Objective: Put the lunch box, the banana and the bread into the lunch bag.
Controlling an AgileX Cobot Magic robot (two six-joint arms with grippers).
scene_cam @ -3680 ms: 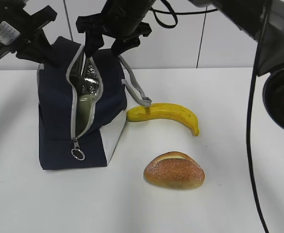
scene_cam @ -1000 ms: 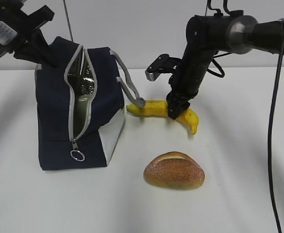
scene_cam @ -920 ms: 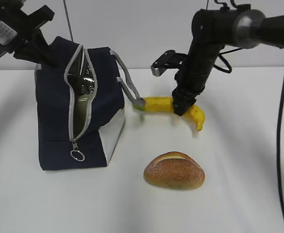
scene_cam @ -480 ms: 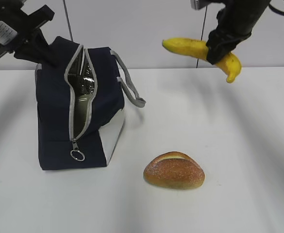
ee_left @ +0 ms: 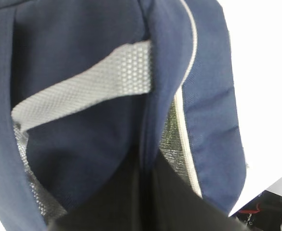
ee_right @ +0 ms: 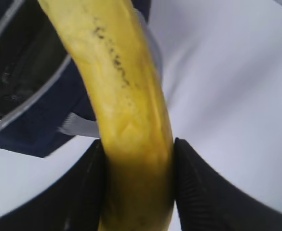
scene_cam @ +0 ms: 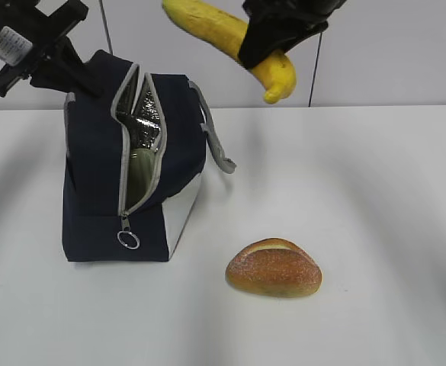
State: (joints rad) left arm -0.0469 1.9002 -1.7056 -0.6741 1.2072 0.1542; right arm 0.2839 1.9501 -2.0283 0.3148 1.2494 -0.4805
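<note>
The navy lunch bag (scene_cam: 93, 175) stands at the left with its zipper open and the foil lining showing. Through the opening I see the sage-green lid of the lunch box (scene_cam: 136, 172). My left gripper (scene_cam: 79, 76) is shut on the bag's top rim; in the left wrist view the dark jaws pinch navy fabric (ee_left: 148, 187) below the grey handle (ee_left: 92, 82). My right gripper (scene_cam: 267, 38) is shut on the banana (scene_cam: 207, 27), holding it tilted in the air above and right of the bag's mouth (ee_right: 131, 96). The bread (scene_cam: 274, 267) lies on the table.
The white table (scene_cam: 360, 191) stretches right of the bag and round the bread. A grey handle loop (scene_cam: 219, 145) hangs off the bag's right side. The zipper's ring pull (scene_cam: 128, 239) dangles low on the front. A white wall stands behind.
The right gripper has lifted the banana off the table and carried it up and left toward the bag's top. The bag's top has shifted slightly to the right.
</note>
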